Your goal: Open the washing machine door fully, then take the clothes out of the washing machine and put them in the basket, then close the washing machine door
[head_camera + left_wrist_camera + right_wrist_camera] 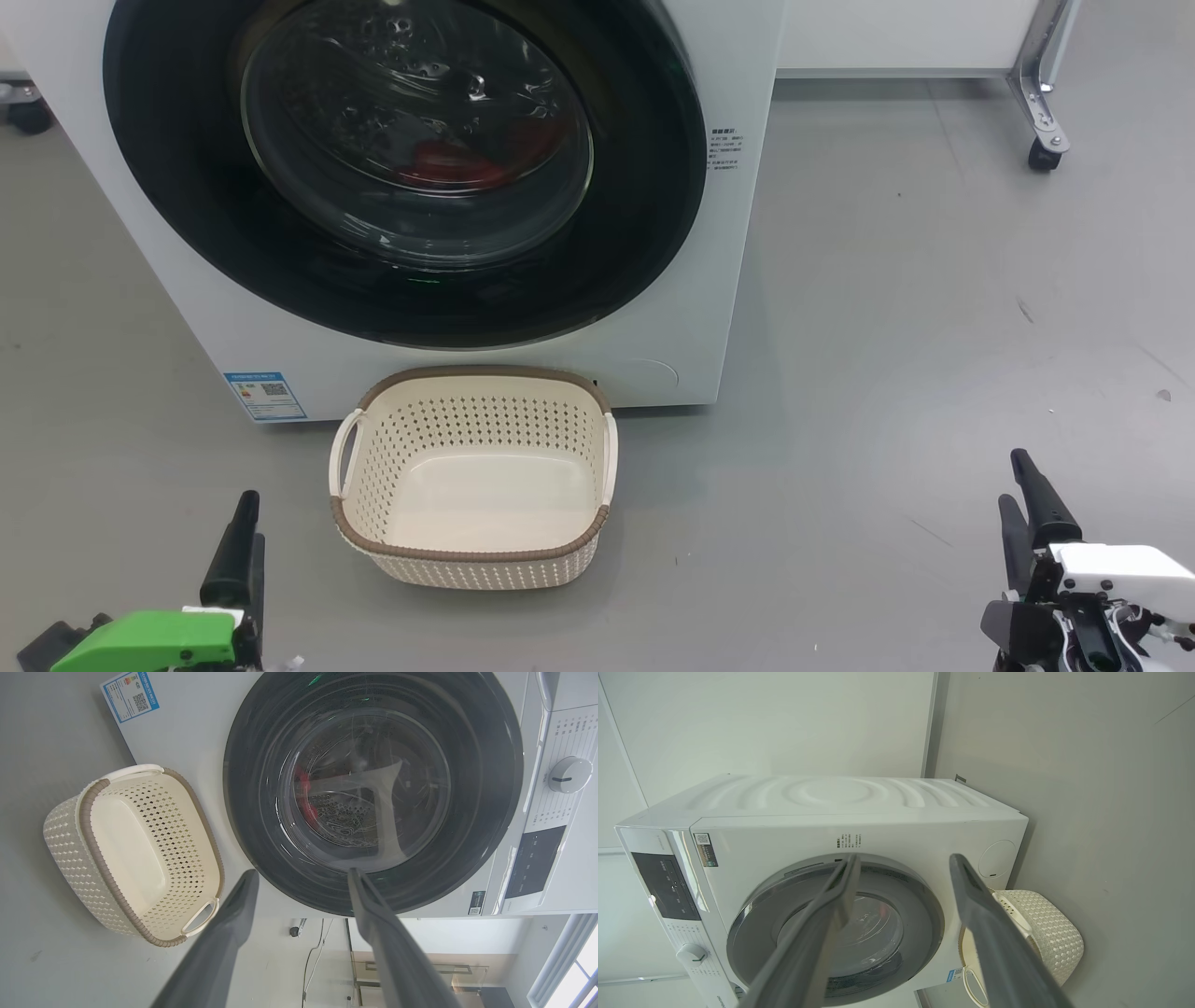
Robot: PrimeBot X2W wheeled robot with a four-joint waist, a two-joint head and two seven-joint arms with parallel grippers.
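Cropped at the top and left edge of the head view: the washing machine point(738, 280), a white box with a smooth front. Shut flat against it, the washing machine door point(177, 233), a broad glossy black ring around a bulging clear glass bowl. Behind the glass, dimmed by reflections, a red patch of the clothes point(457, 166) low in the perforated steel drum; shape and number impossible to make out.

On the grey floor point(887, 327) just in front of the machine, below the door, the basket point(476, 376): cream perforated plastic, a rounded rectangle, brown woven-look rim, a loop handle on each side, empty. Low on the machine's front, left of the basket, a blue sticker point(265, 396), print too small to read.

At the lower left, apart from the basket, the left gripper point(249, 527), its dark tapered fingers nearly overlapping from this angle; in the left wrist view plainly spread, holding nothing, tips seen against the door's rim. At the lower right, the right gripper point(1012, 477), its body cut off by the frame edge; in the right wrist view likewise parted and bare, well away from the machine.

Also in the left wrist view: a round white dial point(569, 774) and a dark display panel point(532, 858). At the upper right of the head view, a metal leg on a black caster point(1044, 154), well apart from the machine, most of its frame out of shot.
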